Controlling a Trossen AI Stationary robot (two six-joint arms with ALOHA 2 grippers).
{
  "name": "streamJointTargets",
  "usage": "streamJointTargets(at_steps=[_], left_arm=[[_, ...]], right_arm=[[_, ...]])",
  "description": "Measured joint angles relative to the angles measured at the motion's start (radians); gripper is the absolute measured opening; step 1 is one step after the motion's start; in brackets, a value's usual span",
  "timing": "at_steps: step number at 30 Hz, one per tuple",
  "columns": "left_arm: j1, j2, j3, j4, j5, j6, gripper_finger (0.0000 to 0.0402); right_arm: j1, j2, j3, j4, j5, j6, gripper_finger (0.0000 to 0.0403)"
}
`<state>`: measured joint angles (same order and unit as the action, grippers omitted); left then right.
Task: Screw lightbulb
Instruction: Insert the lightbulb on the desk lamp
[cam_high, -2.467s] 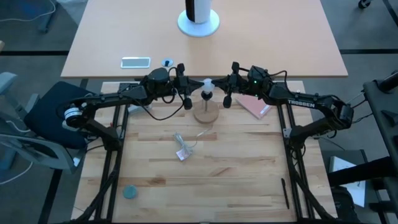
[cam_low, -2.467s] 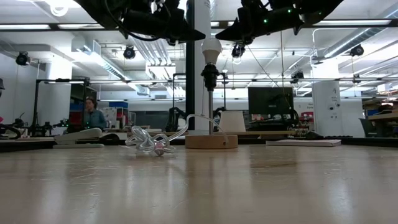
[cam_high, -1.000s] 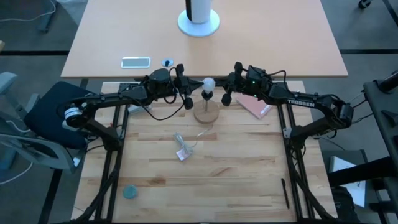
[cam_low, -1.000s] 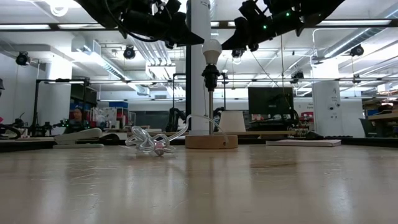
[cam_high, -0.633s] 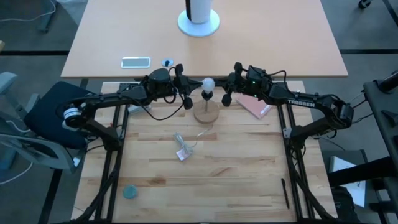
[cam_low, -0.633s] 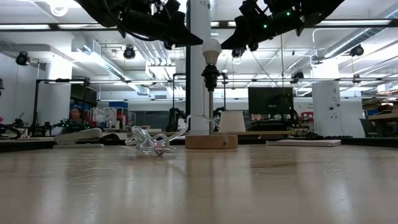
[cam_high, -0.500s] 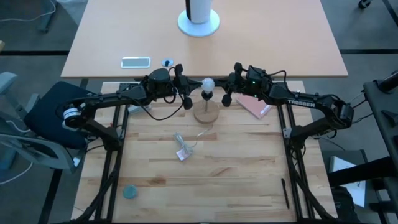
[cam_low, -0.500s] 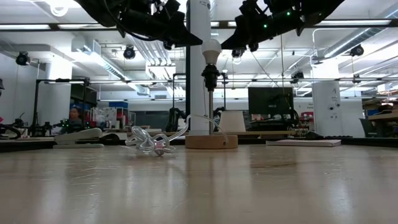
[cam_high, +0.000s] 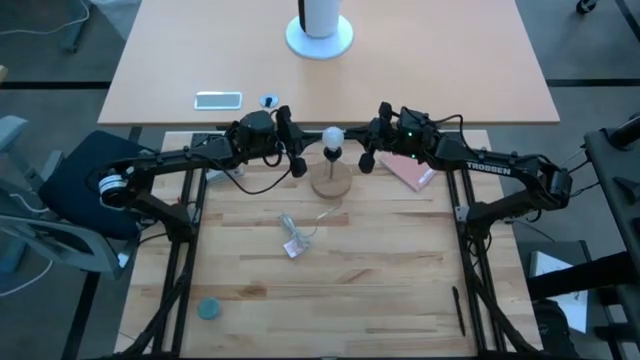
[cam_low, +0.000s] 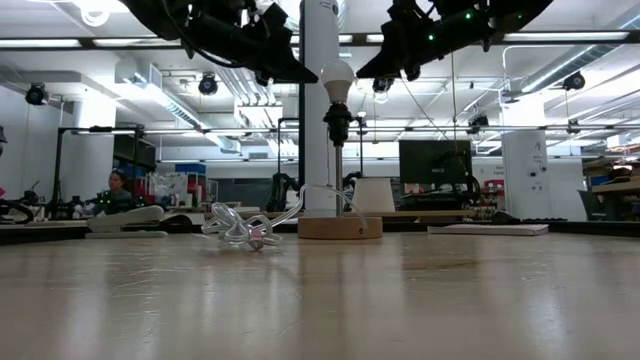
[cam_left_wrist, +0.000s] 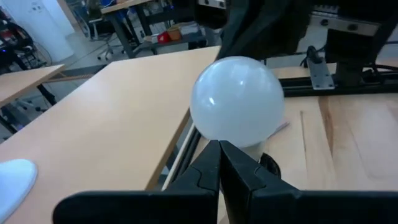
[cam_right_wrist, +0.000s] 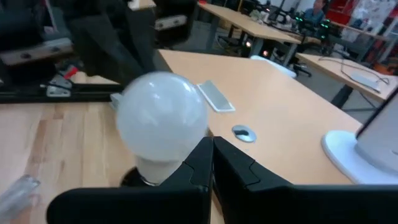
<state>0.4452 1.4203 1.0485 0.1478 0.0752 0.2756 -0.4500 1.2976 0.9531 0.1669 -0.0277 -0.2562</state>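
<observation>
- Frosted white pear-shaped lightbulb (cam_high: 332, 136) sits upright in the black socket (cam_low: 337, 122), between your two grippers.
- Left gripper (cam_high: 297, 161): fingers closed, empty, just beside bulb.
- Right gripper (cam_high: 366, 156): same.

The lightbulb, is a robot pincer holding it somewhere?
No. The lightbulb sits in its socket, and both the left pincer and the right pincer are shut, empty, beside it.
</observation>
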Motion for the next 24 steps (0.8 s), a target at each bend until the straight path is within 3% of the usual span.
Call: streamJointTargets(at_steps=[8, 14, 24], left_arm=[[-0.007, 0.003, 0.000, 0.005, 0.019, -0.008, 0.0000], [-0.007, 0.003, 0.002, 0.010, 0.099, -0.006, 0.0000], [-0.002, 0.028, 0.004, 0.049, 0.037, 0.004, 0.0000]], right_arm=[[0.002, 0.019, 0.000, 0.016, -0.001, -0.004, 0.0007], [0.001, 0.019, 0.000, 0.021, -0.021, -0.012, 0.0007], [0.000, 0.019, 0.000, 0.015, -0.069, 0.003, 0.0007]])
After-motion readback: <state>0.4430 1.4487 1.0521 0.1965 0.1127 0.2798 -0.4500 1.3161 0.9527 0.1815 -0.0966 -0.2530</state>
